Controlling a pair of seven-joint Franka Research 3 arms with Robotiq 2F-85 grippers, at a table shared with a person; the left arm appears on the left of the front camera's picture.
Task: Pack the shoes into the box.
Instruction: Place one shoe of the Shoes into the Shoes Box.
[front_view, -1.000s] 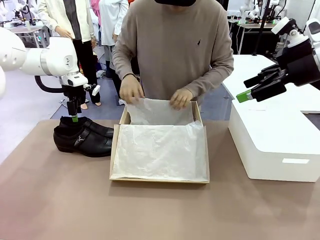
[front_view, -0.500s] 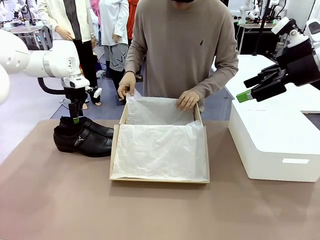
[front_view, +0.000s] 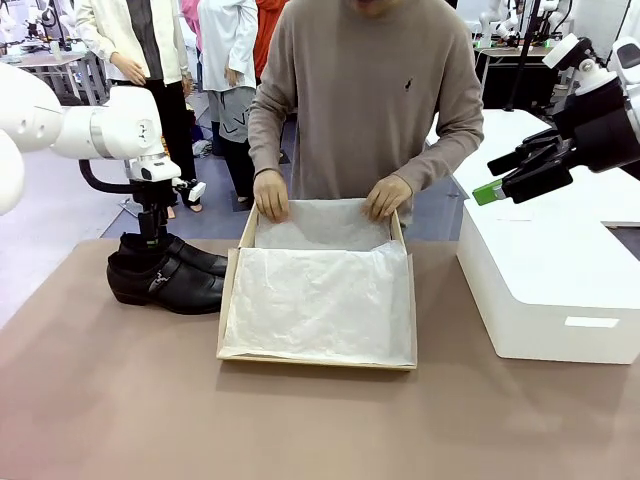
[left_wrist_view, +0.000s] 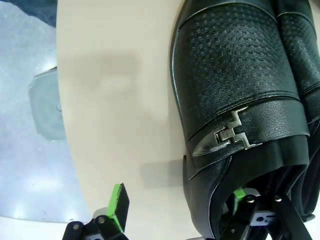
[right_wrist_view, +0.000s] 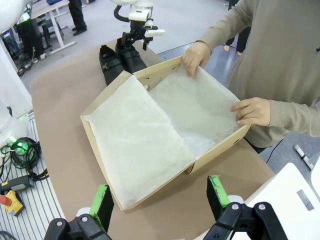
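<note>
One broad brown table (front_view: 300, 430) carries everything you see. At your right sits a big white block (front_view: 550, 290), and above it your right gripper (front_view: 495, 177) hangs in the air, jaws spread wide with nothing between them. The box (front_view: 227, 300) lies open at the middle of the table, lined with white tissue paper (front_view: 320, 300). The person's two hands (front_view: 270, 195) rest on the paper at the far wall. The shoes (front_view: 170, 275) stand side by side on the table just left of the box, outside it. Your left gripper (left_wrist_view: 179, 197) is down at the farther shoe's heel end, jaws wide apart: one finger inside the opening, the other outside, clear of the leather, gripping nothing. The metal buckle (left_wrist_view: 231, 135) sits just ahead.
</note>
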